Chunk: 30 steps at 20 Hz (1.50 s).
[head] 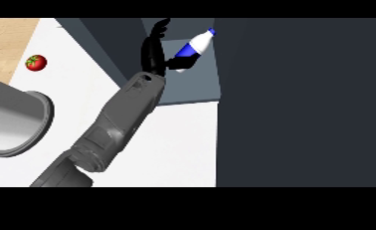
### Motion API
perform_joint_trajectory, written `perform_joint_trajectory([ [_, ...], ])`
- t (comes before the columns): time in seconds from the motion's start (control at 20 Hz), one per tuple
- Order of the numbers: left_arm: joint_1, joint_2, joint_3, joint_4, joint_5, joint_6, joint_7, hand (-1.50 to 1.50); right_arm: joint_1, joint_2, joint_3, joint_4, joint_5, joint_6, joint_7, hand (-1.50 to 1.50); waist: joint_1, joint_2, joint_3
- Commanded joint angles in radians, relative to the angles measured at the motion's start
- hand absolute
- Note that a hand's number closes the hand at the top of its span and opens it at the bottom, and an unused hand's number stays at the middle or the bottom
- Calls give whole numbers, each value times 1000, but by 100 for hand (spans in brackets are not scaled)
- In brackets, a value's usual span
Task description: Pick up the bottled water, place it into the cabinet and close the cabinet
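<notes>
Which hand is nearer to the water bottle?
Left. The left hand is open beside the water bottle, which is tilted inside the open cabinet; the right hand shows nowhere in the view.

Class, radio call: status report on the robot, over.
Left hand open beside bottled water, at open cabinet. Right hand not in view. Nothing seen in the way.

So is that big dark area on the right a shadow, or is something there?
Head view: it looks like the cabinet itself, an even dark slate, not a cast shadow; the white counter is lit flat, with no glare; the black hand partly blends into the dark behind it, while the bottled water stands out.
</notes>
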Motion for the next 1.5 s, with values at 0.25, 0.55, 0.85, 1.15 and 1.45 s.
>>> perform_joint_trajectory([
  [0.25,-40,20,136,-91,90,-98,-185,-150,0,1,3,-30,-50,28,1,-150,11,1,-3],
  [0.55,28,-8,188,-189,168,-355,-329,150,17,4,-1,-51,-58,27,22,-150,19,-7,-2],
  [0.85,77,-8,130,-208,231,-385,-368,150,43,-7,-3,-146,-83,28,70,-150,15,-14,-1],
  [1.15,174,-8,-19,-394,334,-480,-266,150,14,12,54,-150,-23,2,105,-150,33,-25,-2],
  [1.45,385,-8,-164,-645,388,-585,-213,-150,-4,44,104,-117,43,-35,101,-150,91,-38,-1],
])
